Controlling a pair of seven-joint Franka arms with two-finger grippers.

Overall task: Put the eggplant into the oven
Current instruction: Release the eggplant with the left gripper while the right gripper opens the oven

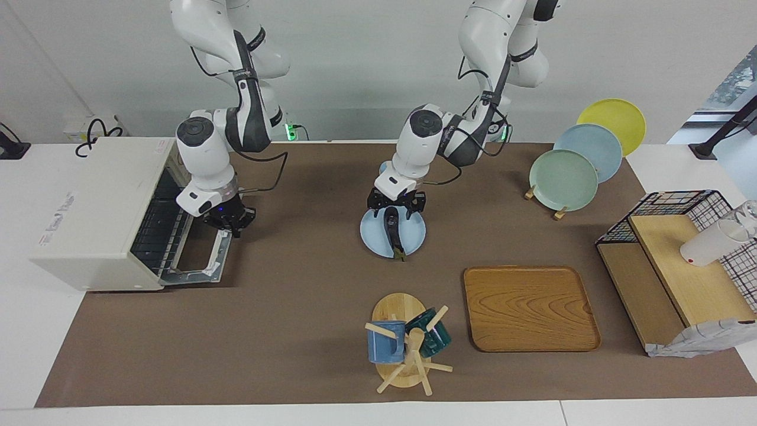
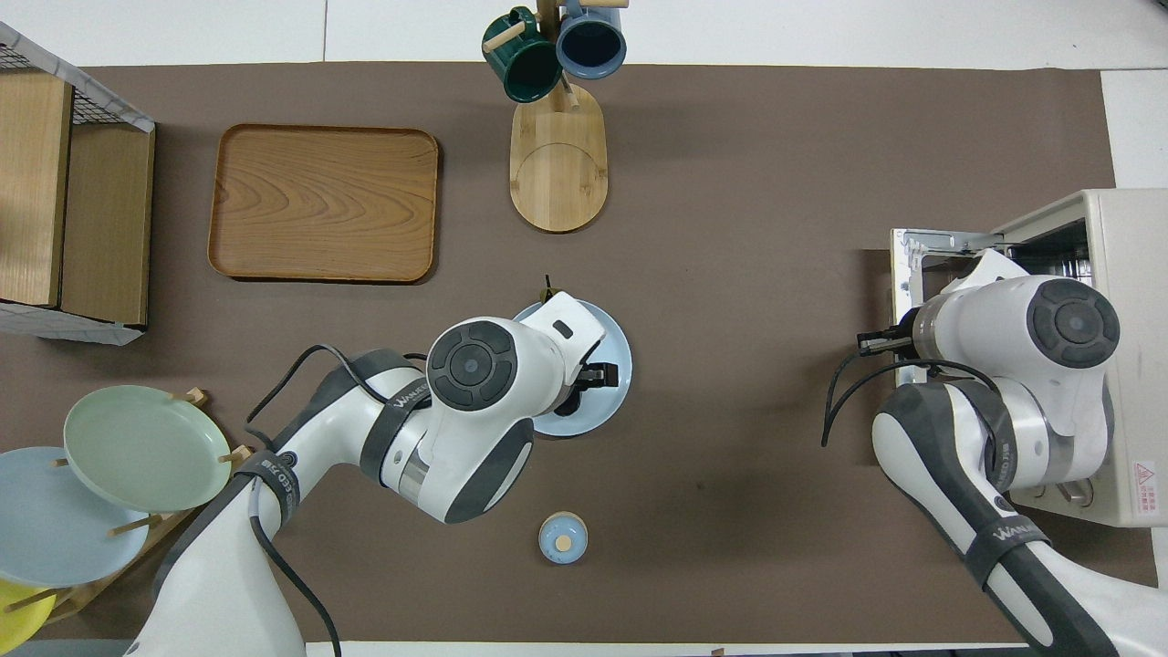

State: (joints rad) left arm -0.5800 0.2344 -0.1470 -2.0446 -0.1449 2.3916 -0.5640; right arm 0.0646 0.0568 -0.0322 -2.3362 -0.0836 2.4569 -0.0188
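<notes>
Facing view first: the eggplant (image 1: 392, 235) is lying on a light blue plate (image 1: 414, 234) about mid-counter, green stem tip pointing away from the robots. The left claw (image 1: 396, 206) sits right over the end of it nearest the robots, jaws spread on either side of the dark body and not closed on it, so it counts as released for now. Toward the right arm's end of the counter, the oven (image 1: 97, 210) has its door (image 1: 198, 260) dropped flat, and the right claw (image 1: 227, 223) is at the door's handle edge; can't tell if it's clenched or let go.

Overhead view: the left arm's wrist hides most of the plate (image 2: 613, 339) and nearly all the eggplant; only the stem tip (image 2: 547, 294) pokes out past the rim. The oven (image 2: 1113, 265) mouth is open, with the right arm parked over the door.

My guess on handling: it's light and firm enough not to squash, but that glossy skin looks slippery and it's long, so grabbing near one end could let it droop or swivel. I'd pinch across the thick middle, well clear of the thin stem.
</notes>
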